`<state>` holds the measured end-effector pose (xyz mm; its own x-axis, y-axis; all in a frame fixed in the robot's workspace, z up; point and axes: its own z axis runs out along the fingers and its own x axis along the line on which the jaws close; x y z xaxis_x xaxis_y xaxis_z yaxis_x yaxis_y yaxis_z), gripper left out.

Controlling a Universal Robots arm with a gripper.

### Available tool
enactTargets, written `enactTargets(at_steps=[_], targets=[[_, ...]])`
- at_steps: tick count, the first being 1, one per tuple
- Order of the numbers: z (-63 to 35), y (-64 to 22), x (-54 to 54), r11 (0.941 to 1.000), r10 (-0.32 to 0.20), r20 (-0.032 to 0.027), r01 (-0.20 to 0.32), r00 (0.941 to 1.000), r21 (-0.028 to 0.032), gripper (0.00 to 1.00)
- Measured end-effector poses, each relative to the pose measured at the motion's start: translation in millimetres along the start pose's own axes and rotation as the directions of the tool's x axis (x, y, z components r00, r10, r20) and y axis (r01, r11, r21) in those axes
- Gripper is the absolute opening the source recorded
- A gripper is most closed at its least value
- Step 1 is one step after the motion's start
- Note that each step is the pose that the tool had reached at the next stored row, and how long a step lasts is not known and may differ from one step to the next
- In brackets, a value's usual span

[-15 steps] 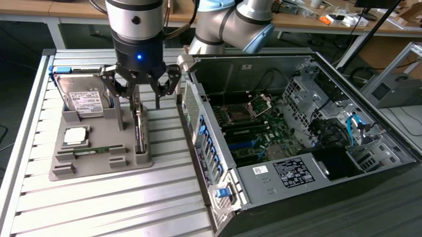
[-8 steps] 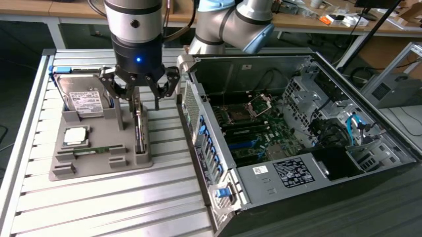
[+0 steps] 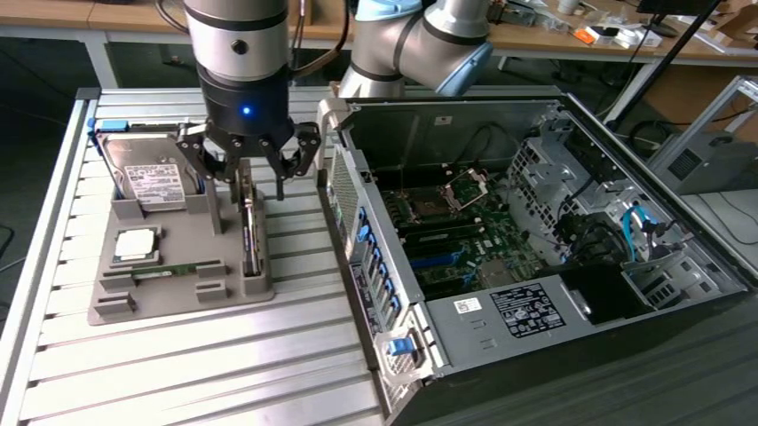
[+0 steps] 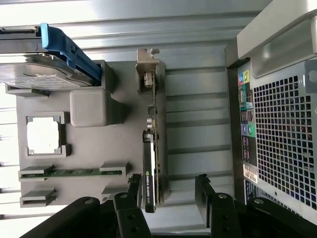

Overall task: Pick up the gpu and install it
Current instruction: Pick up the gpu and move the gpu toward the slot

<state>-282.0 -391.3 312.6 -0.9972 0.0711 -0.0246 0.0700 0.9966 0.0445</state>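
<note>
Directly below the hand [image 3: 248, 182], the gpu [image 3: 250, 229] stood on its long edge in a slot of the grey holder [image 3: 166, 302]. The holder sat on the slatted surface [image 3: 177, 373], just beside the open computer case [image 3: 498, 222]. The fingers were spread apart, clamped on nothing. In the wrist view the hand [image 4: 167, 181] straddled the black end of the gpu [image 4: 152, 124], one finger on each side of the thin card. The card's long axis ran away from the fingers toward its silver bracket. By my judgement the card lay straight down from the hand, crossing the gap squarely. White lettering on the card's edge looked like Nvidia Quadro. The print on the white label of the hard drive [image 3: 154, 177] was too small to read.
</note>
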Motion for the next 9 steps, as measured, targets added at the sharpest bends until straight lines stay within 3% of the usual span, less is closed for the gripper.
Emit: enactTargets(at_steps=[9], targets=[[3.8, 0.1, 2.9, 1.0000, 0.000, 0.0000, 0.000, 1.0000, 0.0000, 0.56]])
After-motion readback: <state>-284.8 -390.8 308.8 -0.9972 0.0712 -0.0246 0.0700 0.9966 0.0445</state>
